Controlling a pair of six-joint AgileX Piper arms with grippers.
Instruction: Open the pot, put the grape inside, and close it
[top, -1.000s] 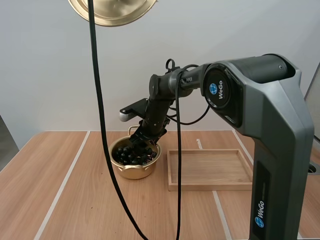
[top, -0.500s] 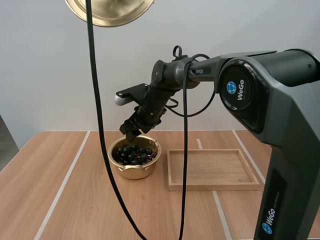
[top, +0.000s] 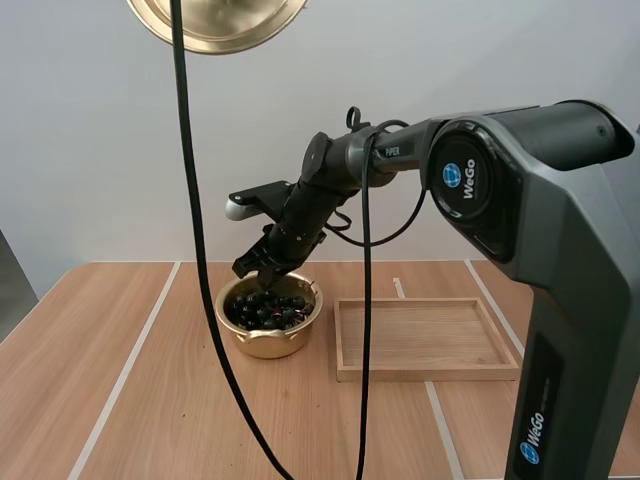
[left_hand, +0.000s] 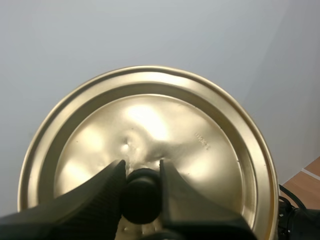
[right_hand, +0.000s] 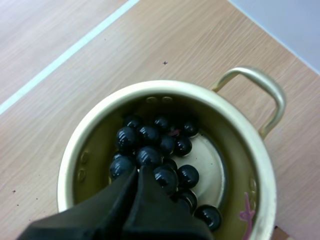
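Note:
A gold pot (top: 268, 318) stands open on the wooden table with a bunch of dark grapes (top: 264, 308) lying inside it. My right gripper (top: 256, 267) hangs just above the pot's rim, its fingers together on nothing. The right wrist view looks down into the pot (right_hand: 165, 100) at the grapes (right_hand: 160, 155), with the shut fingers (right_hand: 135, 187) over them. The gold lid (top: 218, 22) hangs high above the table. My left gripper (left_hand: 141, 187) is shut on the lid's black knob (left_hand: 141, 196), in front of the lid (left_hand: 150, 135).
A shallow wooden tray (top: 425, 338) lies on the table just right of the pot. Pale lines run across the table. My right arm's big grey base (top: 560, 300) stands at the near right.
My right gripper has risen above the pot's rim and shut. The lid stays held high.

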